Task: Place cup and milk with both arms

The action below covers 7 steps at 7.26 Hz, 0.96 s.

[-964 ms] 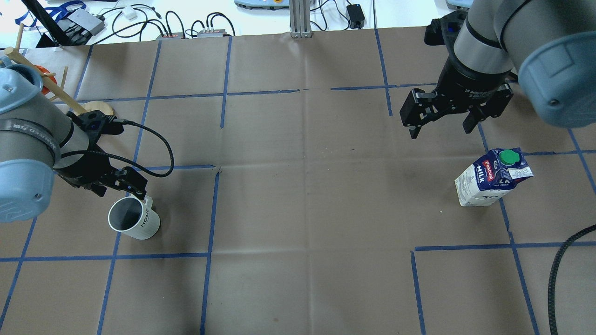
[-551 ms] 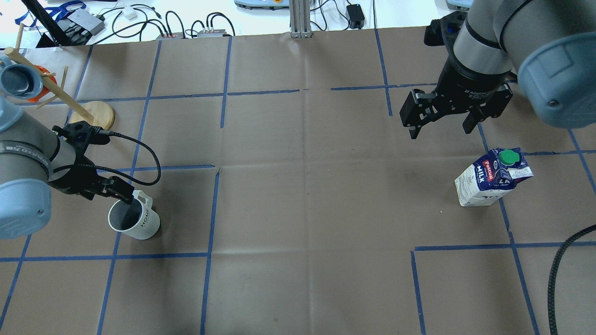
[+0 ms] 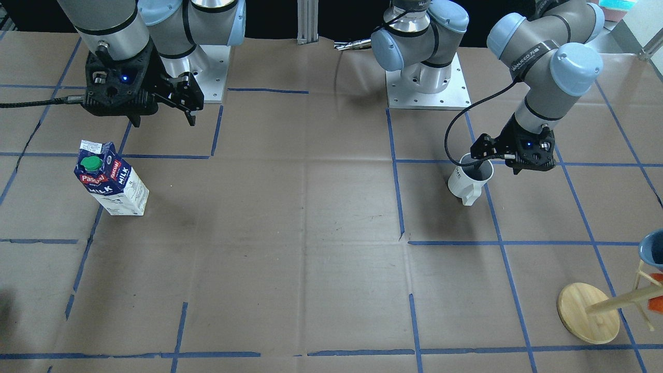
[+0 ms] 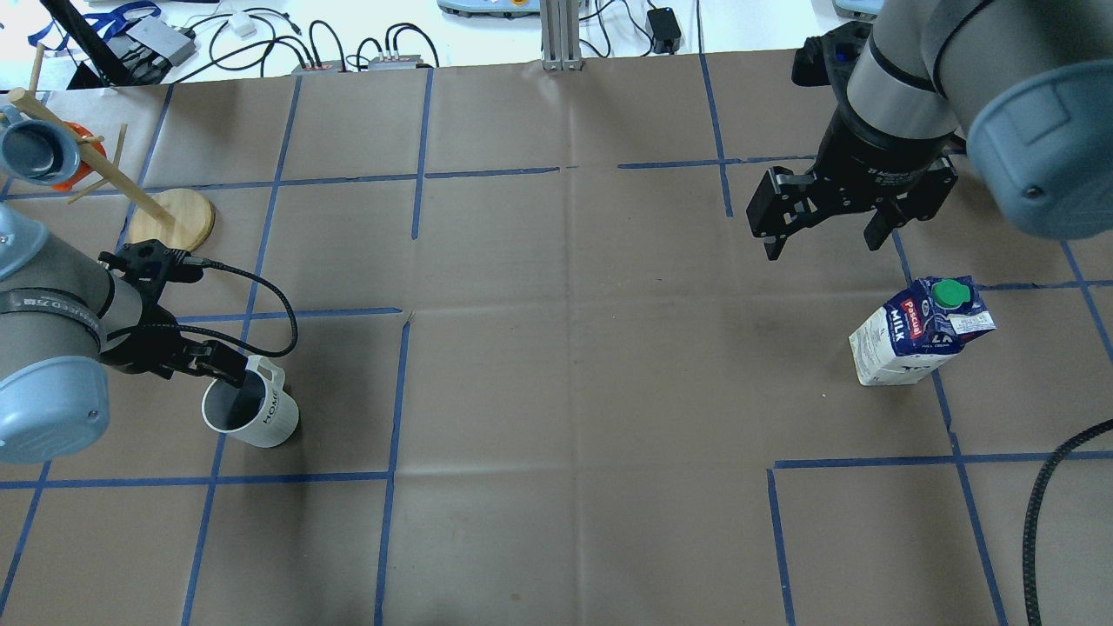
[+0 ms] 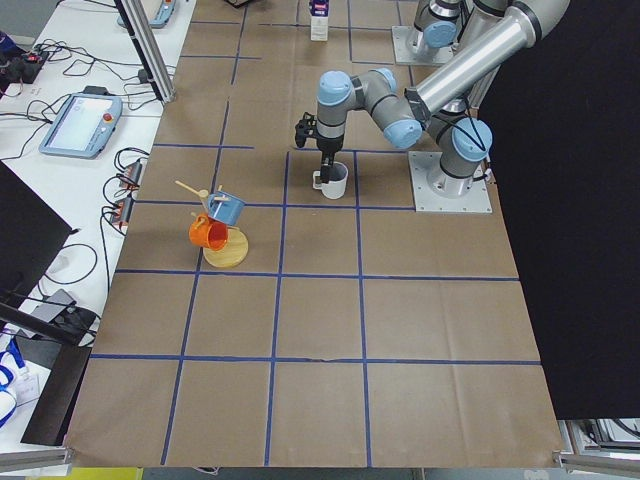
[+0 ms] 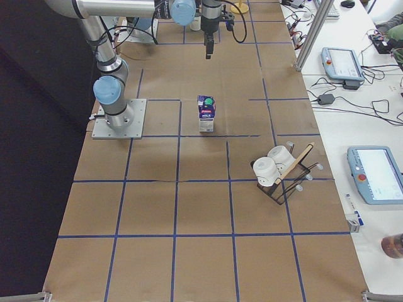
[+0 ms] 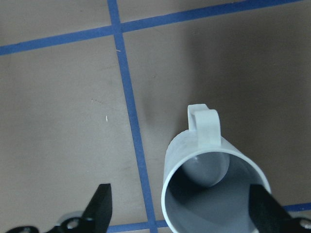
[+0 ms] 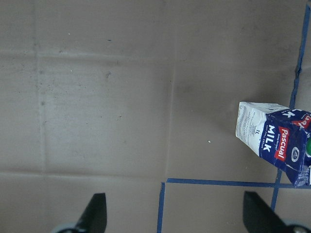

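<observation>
The white cup [image 4: 261, 419] stands upright on the left of the table, handle pointing away from the robot; it also shows in the front view [image 3: 467, 182] and the left wrist view [image 7: 214, 194]. My left gripper [image 4: 224, 372] is open and low at the cup's rim, one finger outside the cup, the other at its opposite rim [image 7: 182, 213]. The milk [image 4: 913, 335] stands upright on the right [image 3: 111, 184]. My right gripper [image 4: 822, 245] is open and empty, raised above the table beyond the carton, apart from it. The carton sits at the right edge of the right wrist view [image 8: 274, 141].
A wooden mug tree [image 4: 171, 217] with a blue cup [image 4: 39, 152] and an orange one stands at the far left. A black cable [image 4: 1052, 504] loops at the near right. Blue tape lines grid the brown table cover [image 4: 574, 365].
My left arm has drawn back toward the view's left and its gripper has come down from beside the cup's far rim to the cup's rim. The right arm, cup and milk have not moved.
</observation>
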Available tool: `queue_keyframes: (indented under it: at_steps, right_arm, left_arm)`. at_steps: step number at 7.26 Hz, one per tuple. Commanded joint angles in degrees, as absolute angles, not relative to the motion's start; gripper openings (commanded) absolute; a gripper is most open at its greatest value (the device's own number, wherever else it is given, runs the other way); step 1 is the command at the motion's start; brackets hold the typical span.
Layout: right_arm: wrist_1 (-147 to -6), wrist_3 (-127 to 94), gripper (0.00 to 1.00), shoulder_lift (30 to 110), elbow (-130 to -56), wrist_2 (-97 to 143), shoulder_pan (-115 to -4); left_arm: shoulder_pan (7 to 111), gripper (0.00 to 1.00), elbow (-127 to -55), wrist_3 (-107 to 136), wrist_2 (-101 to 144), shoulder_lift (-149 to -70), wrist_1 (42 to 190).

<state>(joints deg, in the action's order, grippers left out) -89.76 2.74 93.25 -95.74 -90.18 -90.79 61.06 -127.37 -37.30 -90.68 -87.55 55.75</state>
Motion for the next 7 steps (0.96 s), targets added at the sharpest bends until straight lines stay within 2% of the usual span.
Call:
queue_keyframes:
  at_steps: [1, 2, 3, 4, 5, 7]
  right_arm:
    - [-89.65, 2.81, 1.00, 93.51, -96.76, -90.18, -90.79]
    - [-90.69, 2.81, 1.00, 94.04, -99.73, -90.26, -90.62]
    - [-91.05, 2.81, 1.00, 95.17, -101.41, -90.00, -90.53]
    - [-92.53, 2.81, 1.00, 95.45, -101.34, -90.09, -90.61]
    - [-92.81, 2.81, 1.00, 95.45, -100.99, -90.09, -90.70]
    - [-92.81, 2.81, 1.00, 95.36, -100.72, -90.18, -90.62]
  left_arm:
    - [60.38, 0.95, -128.84, -37.62, -90.88, -89.03, 55.55]
    - [60.38, 0.89, -130.07, -37.36, -90.88, -89.03, 55.63]
    - [60.38, 0.63, -130.60, -37.01, -90.97, -89.56, 55.55]
    - [60.38, 0.19, -130.52, -32.30, -92.36, -89.65, 55.81]
    - [60.55, 0.03, -130.52, -28.60, -95.51, -89.65, 56.16]
    - [60.64, 0.00, -130.25, -28.48, -95.45, -89.56, 56.16]
